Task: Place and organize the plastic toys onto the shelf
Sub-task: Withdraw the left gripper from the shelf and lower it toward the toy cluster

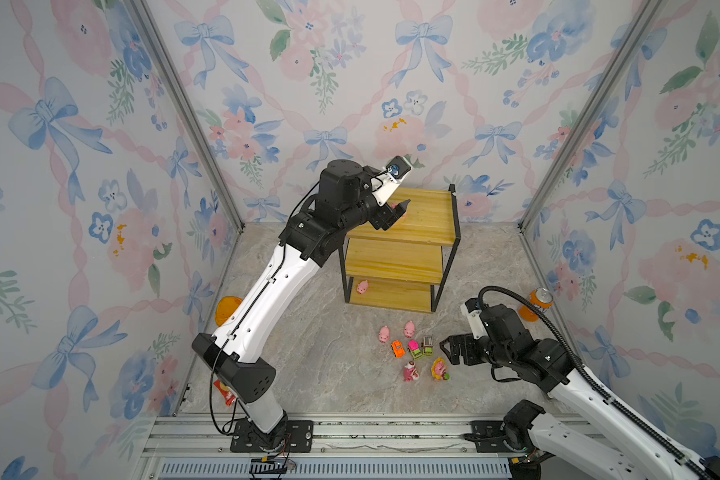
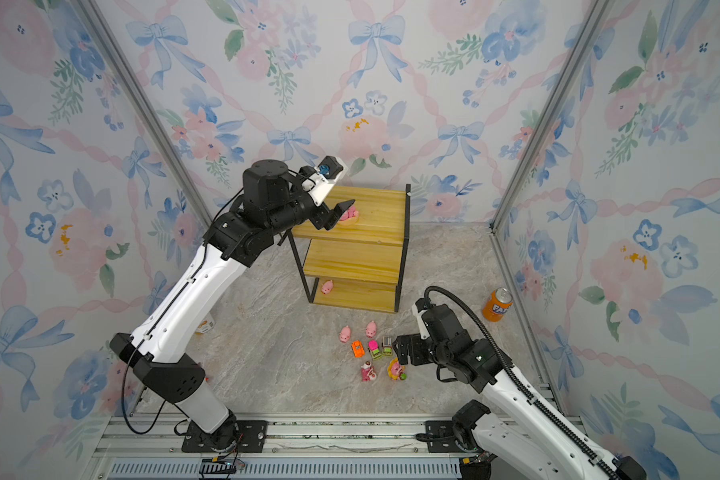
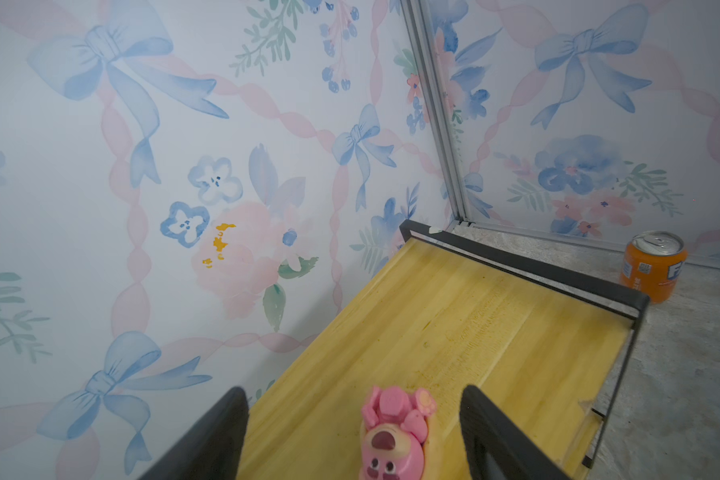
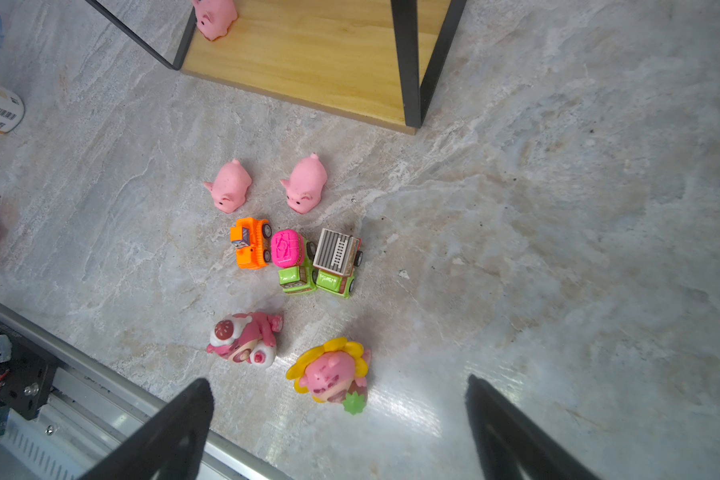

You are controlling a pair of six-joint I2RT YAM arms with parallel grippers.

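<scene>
L arm rose from the front rail, bent at the elbow beside the shelf point(image 1: 427, 220) and reached its wrist over the top board from the left; L end effector point(image 3: 353, 390) stood wide open, fingers point(image 3: 225, 428) either side of a pink bear figurine point(image 3: 391, 440) w/ clear gaps, gripping nothing; the bear sat on the top board about midway along.

R arm was folded low on the right, wrist turned left toward the loose toys; R end effector point(image 1: 446, 350) was also spread wide and empty, hanging just above the desk point(image 1: 308, 332) beside a sunflower bear point(image 1: 439, 369).

One pale pig point(image 1: 362, 287) stood at the left edge of the bottom board; two more pigs point(image 1: 384, 333) were on the desk in front of the shelf; below them the orange car point(image 1: 398, 348), pink-green car point(image 1: 414, 349) and brown-green car point(image 1: 428, 346) sat in a tight row; another bear point(image 1: 410, 371) lay near the sunflower one.

Orange soda can point(image 1: 540, 303) stood upright by the right wall.
</scene>
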